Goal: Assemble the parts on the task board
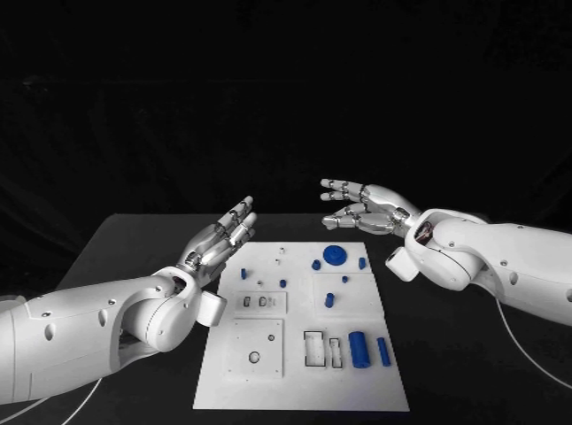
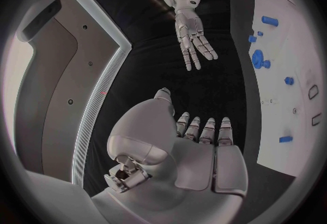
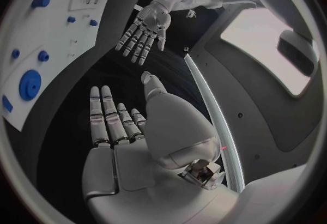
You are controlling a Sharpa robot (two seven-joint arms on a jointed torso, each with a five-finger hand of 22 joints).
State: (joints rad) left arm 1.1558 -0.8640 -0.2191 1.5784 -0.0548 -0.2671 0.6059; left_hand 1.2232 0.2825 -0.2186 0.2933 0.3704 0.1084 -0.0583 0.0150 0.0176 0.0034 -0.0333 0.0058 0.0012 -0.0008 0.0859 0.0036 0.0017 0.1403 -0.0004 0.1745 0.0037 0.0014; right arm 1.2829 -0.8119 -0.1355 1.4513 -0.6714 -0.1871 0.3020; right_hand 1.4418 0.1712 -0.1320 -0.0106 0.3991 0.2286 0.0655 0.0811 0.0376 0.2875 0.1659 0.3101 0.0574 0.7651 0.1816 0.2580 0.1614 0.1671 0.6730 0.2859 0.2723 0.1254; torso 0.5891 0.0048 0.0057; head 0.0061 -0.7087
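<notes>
The black table (image 1: 146, 239) carries everything, and on its middle lies the single white task board (image 1: 299, 390), set lengthwise between the two arms so that, as I judge it, either one can come in from its own side. There are two hands. The left hand (image 1: 222, 237) hovers just off the board's far left corner with its fingers stretched out straight and close together, holding nothing; the right hand (image 1: 363, 208) hangs beyond the board's far right corner, fingers apart and loosely curved, also holding nothing. Both sit above and outside the board, not over it, which leaves the parts plainly in sight from the head view; I take this as a ready pose with assembly not yet begun. The blue parts all lie on or stand in the board, none touched by a hand. One is a round disc (image 1: 336, 256) near the far right edge, with a small oval piece (image 1: 315, 264) just beside it. At the near right lie two long cylinders (image 1: 359, 348) side by side, next to a pair of rectangular slots, likely where such pieces seat. I count about five little pegs (image 1: 267, 282) scattered across the far half, though some are too small to tell for sure.
</notes>
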